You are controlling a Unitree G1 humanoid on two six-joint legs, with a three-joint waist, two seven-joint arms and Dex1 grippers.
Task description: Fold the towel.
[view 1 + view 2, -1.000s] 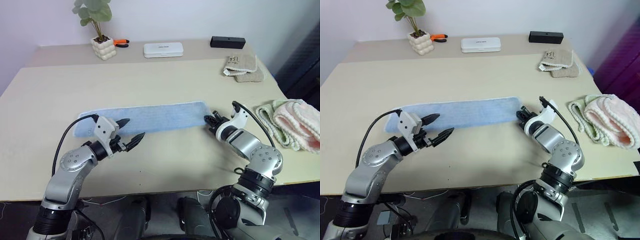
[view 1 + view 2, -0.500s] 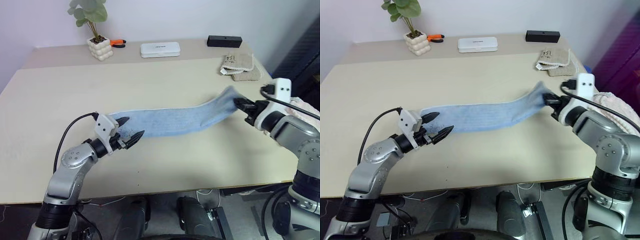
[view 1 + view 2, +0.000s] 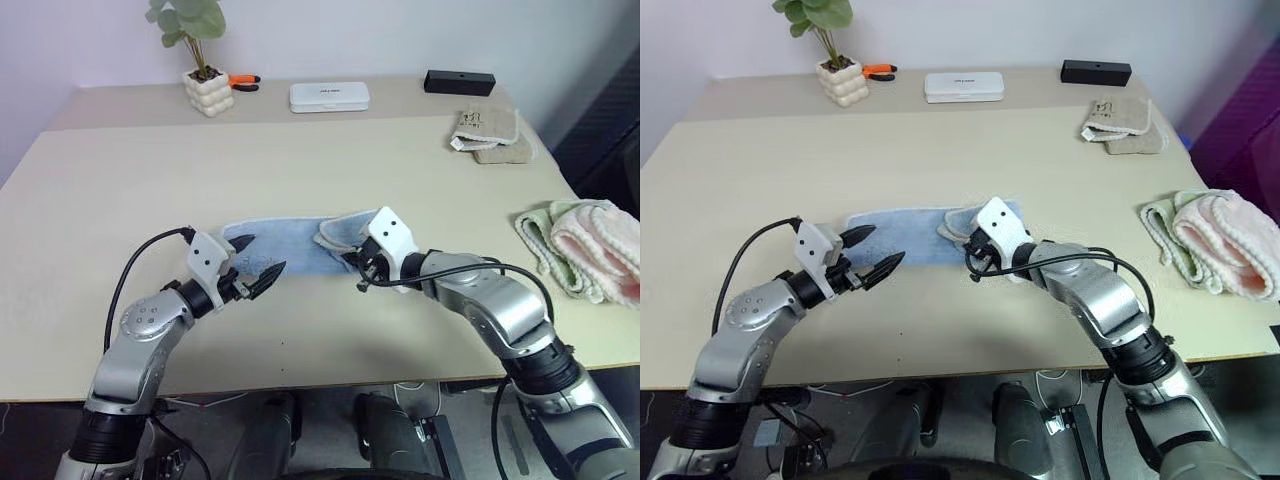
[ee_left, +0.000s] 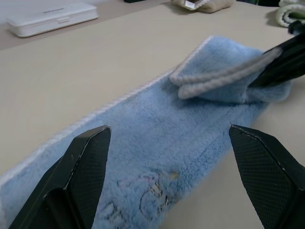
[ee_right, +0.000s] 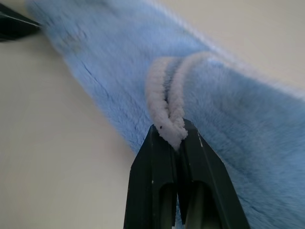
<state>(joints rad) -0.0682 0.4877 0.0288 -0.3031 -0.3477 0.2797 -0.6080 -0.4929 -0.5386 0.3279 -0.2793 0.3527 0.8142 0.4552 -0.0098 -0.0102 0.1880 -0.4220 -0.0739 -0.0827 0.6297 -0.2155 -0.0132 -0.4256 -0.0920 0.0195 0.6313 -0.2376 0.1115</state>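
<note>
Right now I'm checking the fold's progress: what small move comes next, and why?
Probably carry the right gripper on toward the left gripper: it is shut on the towel's cream edge, doubled over only partway, with the far end uncovered.

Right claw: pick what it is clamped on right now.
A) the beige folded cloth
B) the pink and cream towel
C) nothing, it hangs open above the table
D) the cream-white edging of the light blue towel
D: the right claw is shut on the doubled cream-white edging of the towel, which lies partly folded over itself on the table.
</note>
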